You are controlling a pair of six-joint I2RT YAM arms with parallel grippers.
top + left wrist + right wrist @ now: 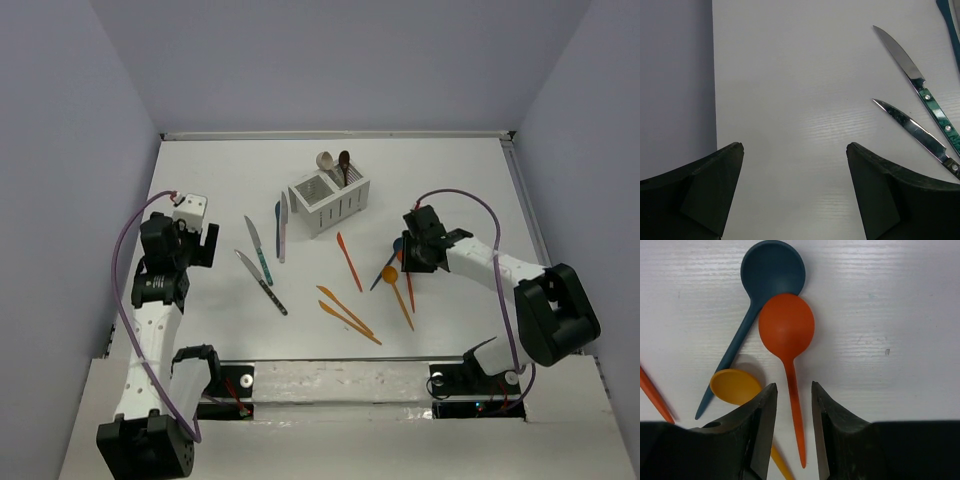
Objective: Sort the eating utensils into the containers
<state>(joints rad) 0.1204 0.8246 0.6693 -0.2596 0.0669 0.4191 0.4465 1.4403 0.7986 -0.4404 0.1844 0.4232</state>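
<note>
White table [470, 185], pale walls on three sides; the surface is lit evenly. Right claw [793, 386]: the jaws are narrowed to a slim gap and stand either side of the handle of the orange spoon [786, 325]. A sliver of table shows on both sides of the handle, so I record no contact and nothing lifted. The spoon lies flat, right of the table's centre. Its long axis runs almost straight out from my wrist, with the bowl ahead of the fingertips and the handle passing back between them, its end slanting slightly to the right. The blue spoon [772, 270] lies just beyond, its bowl meeting the rim of the orange bowl and its handle slanting back to the left. A yellow spoon [735, 386] sits to the left, its bowl partly hidden under my left finger. Left claw [795, 150]: the jaws are spread wide over bare table at the left side, holding and touching nothing. Two metal knives with one green and one black handle lie apart from it to the right, blade tips pointing up and to the left in the wrist view. The white caddy [330, 200] stands at the far centre, a beige spoon [326, 160] and a dark spoon [344, 160] upright in its far compartment.
</note>
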